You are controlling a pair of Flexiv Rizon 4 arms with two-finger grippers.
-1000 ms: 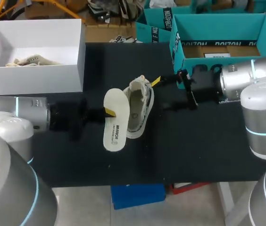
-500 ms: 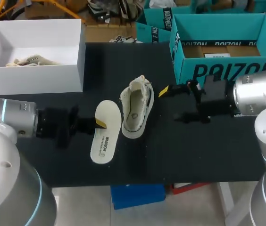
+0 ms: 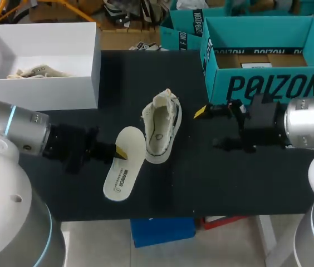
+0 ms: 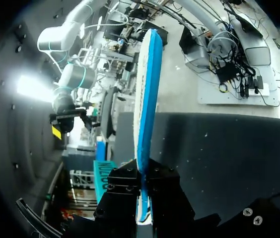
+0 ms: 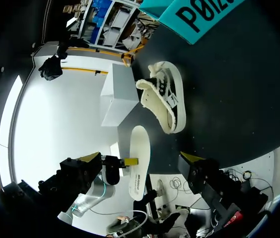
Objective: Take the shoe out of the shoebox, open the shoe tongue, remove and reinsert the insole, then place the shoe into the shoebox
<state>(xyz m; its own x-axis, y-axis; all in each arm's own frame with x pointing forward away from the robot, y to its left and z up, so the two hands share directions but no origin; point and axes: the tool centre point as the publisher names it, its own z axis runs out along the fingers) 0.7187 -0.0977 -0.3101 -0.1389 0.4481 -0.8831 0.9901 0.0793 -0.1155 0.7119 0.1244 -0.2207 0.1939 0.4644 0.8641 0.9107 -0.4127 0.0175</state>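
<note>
The cream shoe (image 3: 160, 129) stands upright in the middle of the black table, opening facing up. To its left my left gripper (image 3: 118, 151) is shut on the side edge of the white insole (image 3: 121, 165), which is outside the shoe. In the left wrist view the insole (image 4: 148, 94) stands edge-on between the black fingers (image 4: 125, 186), blue underside showing. My right gripper (image 3: 210, 128) stands open and empty to the right of the shoe, clear of it. From the right wrist view, the shoe (image 5: 166, 101) and the insole (image 5: 139, 163) lie ahead of the wide-spread fingertips (image 5: 91, 157).
A white box (image 3: 93, 67) with another cream shoe (image 3: 34, 71) inside stands at the back left. A teal shoebox (image 3: 268, 86) sits at the back right, just behind my right arm. A second teal box (image 3: 182, 30) is behind it.
My left gripper has drawn the insole away from the shoe, leftward and toward the table's front. My right gripper has pulled back to the right, away from the shoe's tongue.
</note>
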